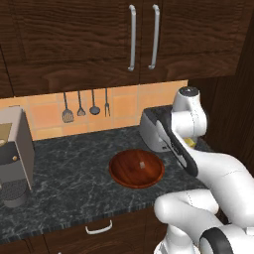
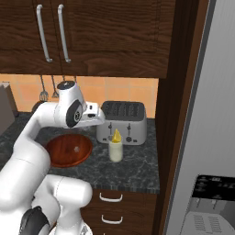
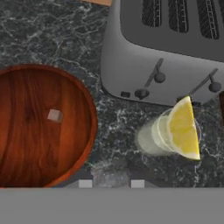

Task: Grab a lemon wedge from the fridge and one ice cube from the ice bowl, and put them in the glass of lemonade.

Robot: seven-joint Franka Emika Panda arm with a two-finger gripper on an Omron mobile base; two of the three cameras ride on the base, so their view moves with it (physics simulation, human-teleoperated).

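I have the base parked at the dark marbled counter point(image 2: 137, 165), with the tall grey fridge point(image 2: 206, 137) standing just to the right, so both pickup spots sit within the arm's reach. Against the tiled wall sits the boxy metal toaster point(image 2: 123, 122), smooth and matte. In front of it, to the left, rests the round shallow ice bowl point(image 3: 39, 127), reddish wood with visible grain, and a single pale ice cube point(image 3: 54, 115) lies near its middle. The small clear glass of lemonade point(image 2: 116, 151) stands just in front of the toaster, apart from the bowl, with the bright yellow lemon wedge point(image 3: 183, 127) already perched on its rim. I judge the ice is the half left to do. My gripper point(image 3: 111, 183) hangs above the counter between bowl and glass; its tips hold a translucent ice cube, but I cannot tell how far it is closed
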